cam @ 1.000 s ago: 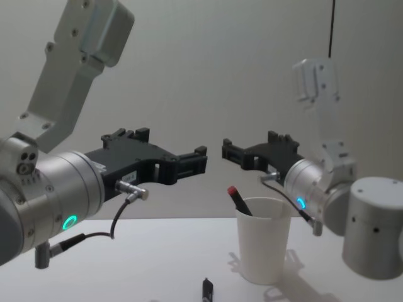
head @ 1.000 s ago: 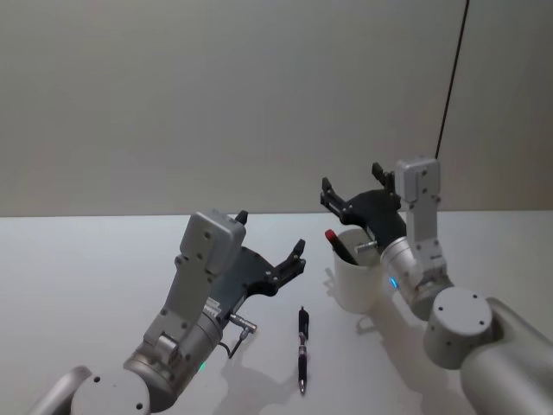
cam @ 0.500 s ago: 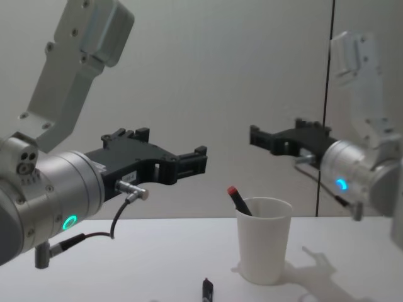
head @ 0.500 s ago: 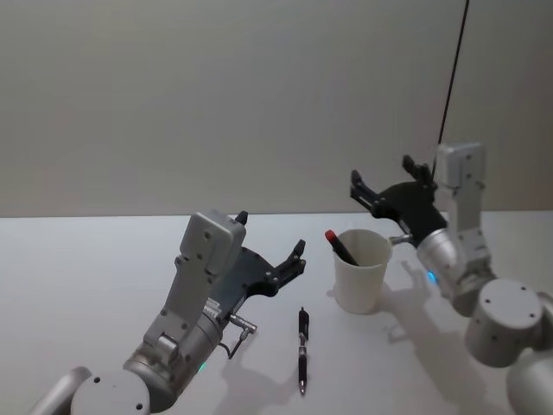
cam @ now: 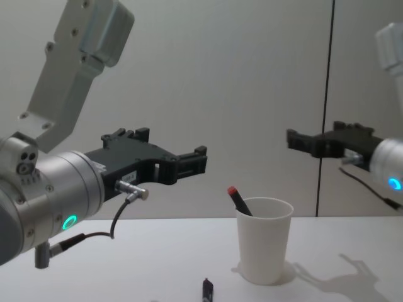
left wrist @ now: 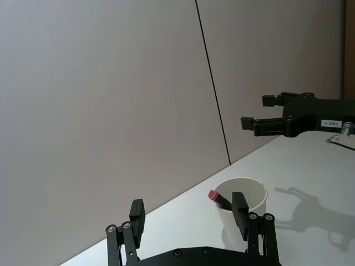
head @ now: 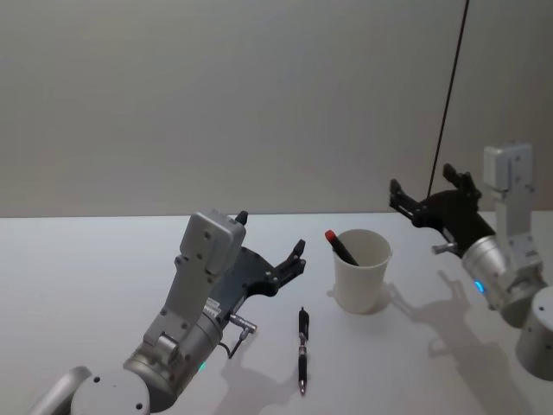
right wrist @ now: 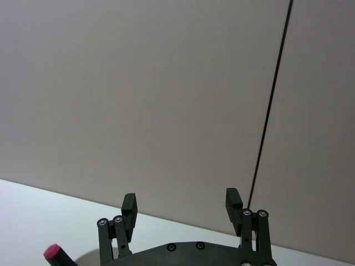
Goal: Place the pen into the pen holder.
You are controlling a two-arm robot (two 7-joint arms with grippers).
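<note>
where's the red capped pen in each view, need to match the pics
Head: red-capped pen leans in the white cup, right of centre.
Chest: pen pokes above the cup's left rim, lower middle.
Left wrist: pen in the cup, by a finger of the left gripper.
Right wrist: its red cap beside the right gripper.
Shared landmark: the dark wall seam.

Probably a lab — bare wall (head: 216, 104), white table (head: 86, 277).

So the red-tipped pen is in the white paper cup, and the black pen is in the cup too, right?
Not quite. The red-tipped pen is in the white paper cup, but the black pen lies flat on the table, outside the cup and to the robot's left of it. The head view shows this.
</note>
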